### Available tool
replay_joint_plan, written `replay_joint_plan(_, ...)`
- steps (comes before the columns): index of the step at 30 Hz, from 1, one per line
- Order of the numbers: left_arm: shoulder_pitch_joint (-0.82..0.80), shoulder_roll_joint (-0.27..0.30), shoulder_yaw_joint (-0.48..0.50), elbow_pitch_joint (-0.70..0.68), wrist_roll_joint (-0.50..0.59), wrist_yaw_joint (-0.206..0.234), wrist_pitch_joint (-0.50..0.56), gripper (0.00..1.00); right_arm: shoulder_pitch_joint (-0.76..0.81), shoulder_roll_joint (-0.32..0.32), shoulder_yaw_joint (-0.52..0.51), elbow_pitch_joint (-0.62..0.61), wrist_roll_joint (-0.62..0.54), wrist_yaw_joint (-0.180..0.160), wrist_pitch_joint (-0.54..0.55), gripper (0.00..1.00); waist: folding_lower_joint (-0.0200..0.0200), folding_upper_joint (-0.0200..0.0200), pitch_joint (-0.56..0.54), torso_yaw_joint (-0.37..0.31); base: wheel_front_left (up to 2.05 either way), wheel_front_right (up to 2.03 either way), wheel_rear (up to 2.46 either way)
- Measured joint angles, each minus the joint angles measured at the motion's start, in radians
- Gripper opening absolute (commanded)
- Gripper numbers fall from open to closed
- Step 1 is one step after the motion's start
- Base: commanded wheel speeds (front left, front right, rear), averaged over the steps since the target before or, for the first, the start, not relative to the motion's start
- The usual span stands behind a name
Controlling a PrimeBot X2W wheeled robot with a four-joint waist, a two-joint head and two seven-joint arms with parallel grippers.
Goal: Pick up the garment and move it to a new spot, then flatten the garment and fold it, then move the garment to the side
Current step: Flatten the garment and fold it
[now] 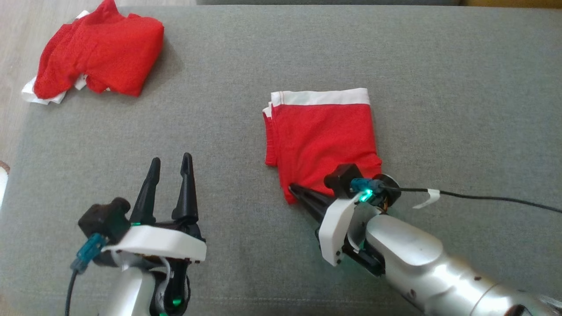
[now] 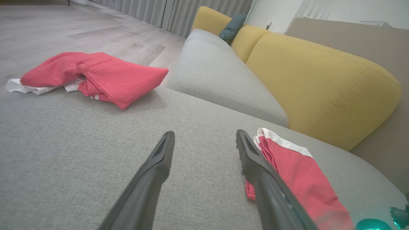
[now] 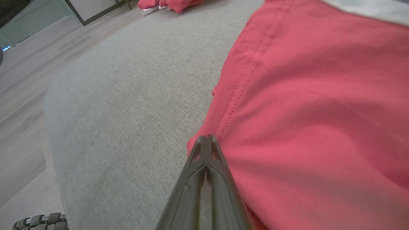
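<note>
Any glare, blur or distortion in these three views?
Head view: even soft light, a faint shadow beside the crumpled garment, green glow on the right gripper. Left wrist view: wide-angle stretch, the left gripper blurs toward the bottom edge. Right wrist view: the folded garment goes soft near the lens.

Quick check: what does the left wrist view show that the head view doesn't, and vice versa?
Left wrist view adds the yellow sofa back, a teal cushion and curtains. Head view adds the right gripper, shut on the folded red garment at its near corner. Both share that garment, the crumpled red garment and the open left gripper.
</note>
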Motion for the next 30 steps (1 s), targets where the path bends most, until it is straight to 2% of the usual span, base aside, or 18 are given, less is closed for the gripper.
replay_joint_plan(9,0.000,-0.002,0.025,0.006,0.008,0.000,0.000,1.00,-0.044,0.016,0.023,0.034,0.035,0.000,-0.107,0.00,0.0000,0.0000,-0.015,-0.005,0.00,0.00,0.00)
replay_joint_plan(10,0.001,-0.002,0.026,0.006,0.008,0.000,0.000,1.00,-0.046,0.016,0.010,0.033,0.036,0.000,-0.118,0.11,0.0000,0.0000,-0.019,-0.009,0.00,0.00,0.00)
replay_joint_plan(11,0.001,-0.003,0.027,0.006,0.008,0.000,0.000,1.00,-0.046,0.016,-0.009,0.033,0.036,0.000,-0.128,0.31,0.0000,0.0000,-0.023,-0.013,0.00,0.00,0.00)
replay_joint_plan(13,0.001,-0.003,0.031,0.006,0.008,0.000,0.000,1.00,-0.046,0.015,-0.057,0.033,0.032,0.000,-0.136,0.98,0.0000,0.0000,-0.031,-0.023,0.00,0.00,0.00)
replay_joint_plan(15,0.003,-0.003,0.034,0.006,0.012,0.000,0.000,1.00,-0.045,0.013,-0.128,0.026,0.012,0.000,-0.141,1.00,0.0000,0.0000,-0.040,-0.034,0.00,0.00,0.00)
replay_joint_plan(20,0.005,-0.006,0.038,0.005,0.032,0.000,0.000,1.00,-0.024,0.008,-0.397,-0.072,-0.121,0.000,-0.142,1.00,0.0000,0.0000,-0.065,-0.063,0.00,0.00,0.00)
replay_joint_plan(26,0.015,-0.010,0.043,0.011,0.047,0.000,0.000,1.00,0.178,0.021,-0.746,-0.186,-0.332,0.000,-0.145,1.00,0.0000,0.0000,-0.105,-0.088,0.00,0.00,0.00)
replay_joint_plan(30,0.040,-0.016,0.042,0.017,0.060,0.000,0.000,1.00,0.308,0.047,-0.905,-0.258,-0.469,0.000,-0.145,1.00,0.0000,0.0000,-0.135,-0.098,0.00,0.00,0.00)
